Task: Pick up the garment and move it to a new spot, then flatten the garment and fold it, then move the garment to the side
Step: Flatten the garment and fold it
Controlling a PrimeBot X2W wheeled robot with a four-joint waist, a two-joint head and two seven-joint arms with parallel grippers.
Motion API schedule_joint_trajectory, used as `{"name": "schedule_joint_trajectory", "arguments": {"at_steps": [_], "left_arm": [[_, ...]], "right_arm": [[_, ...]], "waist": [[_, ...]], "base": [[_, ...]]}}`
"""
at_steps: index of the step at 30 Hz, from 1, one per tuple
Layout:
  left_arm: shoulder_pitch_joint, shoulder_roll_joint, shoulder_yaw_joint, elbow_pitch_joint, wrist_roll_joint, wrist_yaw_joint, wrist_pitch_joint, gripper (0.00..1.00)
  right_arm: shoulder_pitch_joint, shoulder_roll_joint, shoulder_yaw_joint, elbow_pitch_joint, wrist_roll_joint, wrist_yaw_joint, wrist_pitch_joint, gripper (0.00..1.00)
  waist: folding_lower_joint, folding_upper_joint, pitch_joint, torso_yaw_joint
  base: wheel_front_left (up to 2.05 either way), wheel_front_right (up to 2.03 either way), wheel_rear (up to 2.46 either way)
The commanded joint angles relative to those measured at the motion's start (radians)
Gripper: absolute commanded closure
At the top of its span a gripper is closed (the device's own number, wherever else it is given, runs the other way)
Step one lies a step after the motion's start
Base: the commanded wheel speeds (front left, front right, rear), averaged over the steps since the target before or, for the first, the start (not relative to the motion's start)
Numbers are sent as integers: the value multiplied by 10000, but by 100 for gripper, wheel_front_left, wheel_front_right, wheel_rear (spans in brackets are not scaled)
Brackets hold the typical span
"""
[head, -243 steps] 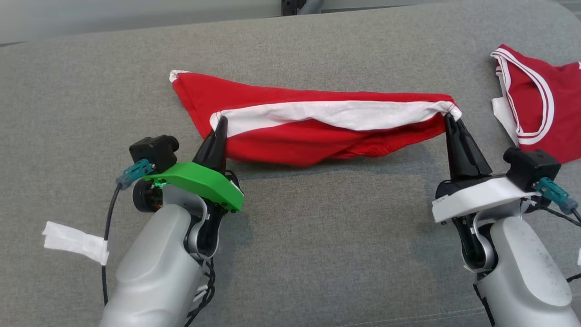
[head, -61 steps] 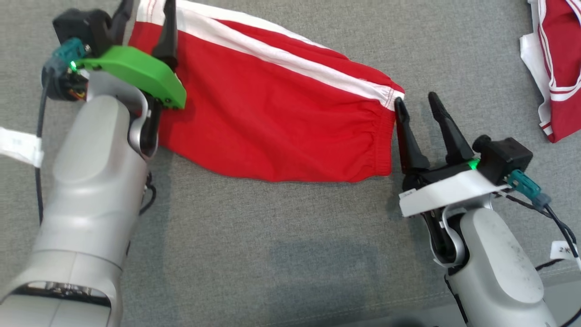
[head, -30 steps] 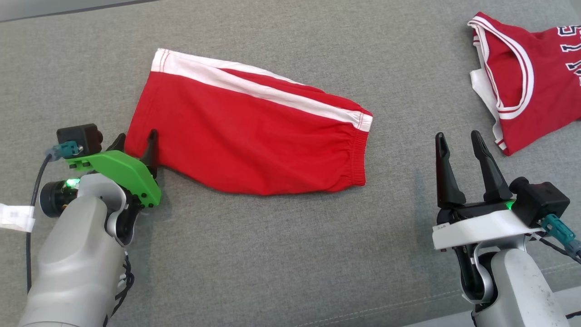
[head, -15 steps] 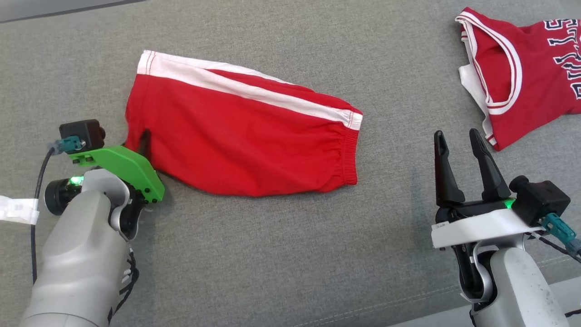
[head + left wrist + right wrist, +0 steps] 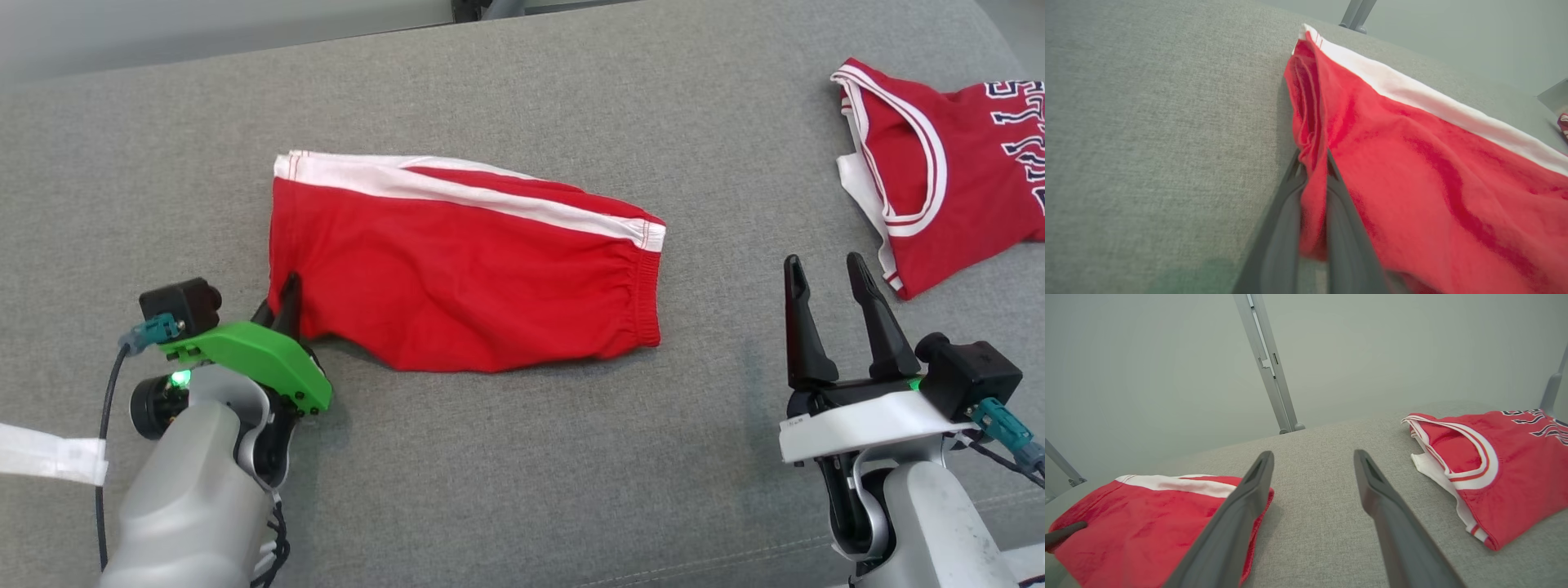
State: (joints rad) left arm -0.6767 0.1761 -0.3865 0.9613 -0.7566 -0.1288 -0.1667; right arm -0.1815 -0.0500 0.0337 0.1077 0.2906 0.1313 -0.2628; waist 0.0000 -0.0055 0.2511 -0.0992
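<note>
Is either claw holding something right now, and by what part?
The left claw pinches the red shorts at the near corner of their leg-hem edge. The right claw is open, holding nothing.

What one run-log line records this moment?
left gripper: shut on shorts | right gripper: open, holding nothing | shorts: lying on cushion

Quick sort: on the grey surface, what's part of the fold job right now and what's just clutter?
In the job:
- red shorts, in the middle of the surface
- left gripper, shut on the shorts' near left corner
- right gripper, open, holding nothing, apart from the waistband end

Not in the job:
- red jersey, far right, apart from the shorts
- white tag, on the left arm's cable
</note>
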Motion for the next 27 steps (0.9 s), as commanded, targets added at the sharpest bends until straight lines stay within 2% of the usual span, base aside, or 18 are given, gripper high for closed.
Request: {"name": "schedule_joint_trajectory", "arguments": {"at_steps": [1, 5, 12, 19, 20, 21, 22, 27], "left_arm": [[472, 43, 20, -188, -138, -21, -171, 100], [1248, 29, 112, -652, -329, 65, -405, 100], [2570, -95, 257, -1884, -509, 591, -512, 100], [3134, -70, 226, -2697, -529, 1031, -357, 98], [3188, -50, 225, -2806, -528, 1067, -359, 79], [3218, 2, 232, -2918, -476, 1126, -410, 53], [3240, 69, 247, -3015, -406, 1192, -465, 0], [3469, 269, 365, -3502, -228, 1385, -676, 0]], "right_arm": [[198, -14, -16, 79, -83, -13, -26, 0], [352, -14, -19, 171, -144, -13, -26, 0], [506, -15, 52, 285, -184, -13, -26, 0], [465, -17, 187, 481, -194, -13, -26, 0], [453, -15, 201, 507, -191, -13, -18, 0], [449, -17, 215, 537, -196, -13, 3, 0], [453, -17, 225, 568, -204, -13, 22, 0], [554, -15, 197, 716, -232, -13, 117, 0]], "waist": [[0, 55, -409, 359], [0, 55, -683, 596], [0, 55, -893, 802], [0, 55, -993, 819], [0, 55, -1012, 815], [0, 55, -1032, 813], [0, 55, -1053, 810], [0, 55, -1212, 847]], "base": [[0, 0, 0], [0, 0, 0], [0, 0, 0], [0, 0, 0], [0, 0, 0], [0, 0, 0], [0, 0, 0], [0, 0, 0]]}}
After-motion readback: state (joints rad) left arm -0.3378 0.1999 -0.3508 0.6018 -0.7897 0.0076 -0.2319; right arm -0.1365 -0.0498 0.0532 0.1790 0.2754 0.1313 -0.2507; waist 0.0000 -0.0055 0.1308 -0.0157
